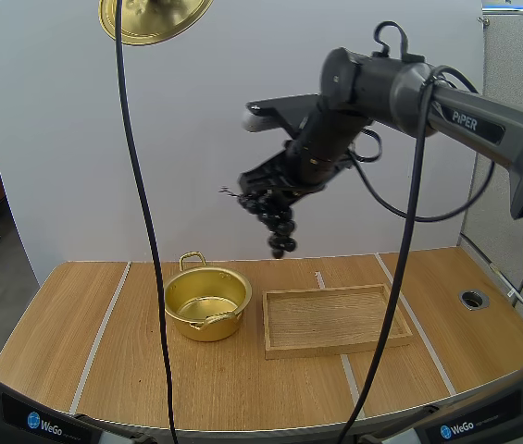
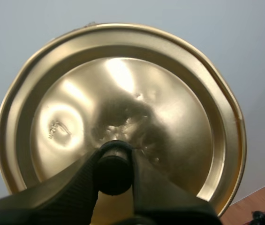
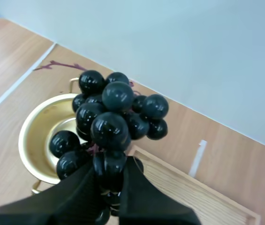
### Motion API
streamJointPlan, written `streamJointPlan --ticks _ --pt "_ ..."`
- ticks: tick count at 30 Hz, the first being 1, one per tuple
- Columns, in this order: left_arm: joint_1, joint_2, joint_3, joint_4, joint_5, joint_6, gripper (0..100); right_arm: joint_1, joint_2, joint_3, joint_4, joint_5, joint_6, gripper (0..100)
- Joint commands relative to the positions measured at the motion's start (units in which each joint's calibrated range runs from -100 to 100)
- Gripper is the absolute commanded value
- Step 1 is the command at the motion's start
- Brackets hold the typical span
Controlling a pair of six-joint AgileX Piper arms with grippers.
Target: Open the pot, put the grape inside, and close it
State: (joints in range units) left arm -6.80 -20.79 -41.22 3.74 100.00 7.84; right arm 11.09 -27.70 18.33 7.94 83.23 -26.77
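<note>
A gold pot (image 1: 206,302) stands open on the table, left of the wooden tray. Its gold lid (image 1: 153,18) hangs high above the table at the upper left. In the left wrist view my left gripper (image 2: 115,171) is shut on the lid's black knob (image 2: 114,168), the lid (image 2: 170,108) facing the camera. My right gripper (image 1: 275,190) is shut on a bunch of dark grapes (image 1: 275,222) held in the air above the gap between pot and tray. In the right wrist view my right gripper (image 3: 109,180) pinches the grapes (image 3: 111,117) over the pot (image 3: 34,140).
A shallow wooden tray (image 1: 335,319) lies to the right of the pot, and its corner (image 3: 193,192) shows under the grapes. A round hole (image 1: 472,299) sits in the table at the far right. White tape lines cross the wooden tabletop.
</note>
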Motion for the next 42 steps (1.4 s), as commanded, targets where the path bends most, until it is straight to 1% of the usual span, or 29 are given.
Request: streamJointPlan --ticks 1,12,17,26,42 --pt "-0.14 -0.5 -0.39 0.83 0.0 -0.58 0 1.67 1.93 -2.14 -0.03 0.0 -0.17 0" --pt "-0.14 -0.5 -0.39 0.83 0.0 -0.58 0 6.27 13.87 -6.23 -0.03 -0.3 0.32 0" --pt "-0.14 -0.5 -0.39 0.83 0.0 -0.58 0 7.53 18.16 -7.61 -0.03 -1.13 0.45 0" --pt "-0.14 -0.5 -0.39 0.83 0.0 -0.58 0 7.51 24.48 -7.89 0.28 -3.48 0.45 0" --pt "-0.14 -0.5 -0.39 0.83 0.0 -0.58 0 7.51 32.07 -7.89 0.39 -7.85 -0.17 0"
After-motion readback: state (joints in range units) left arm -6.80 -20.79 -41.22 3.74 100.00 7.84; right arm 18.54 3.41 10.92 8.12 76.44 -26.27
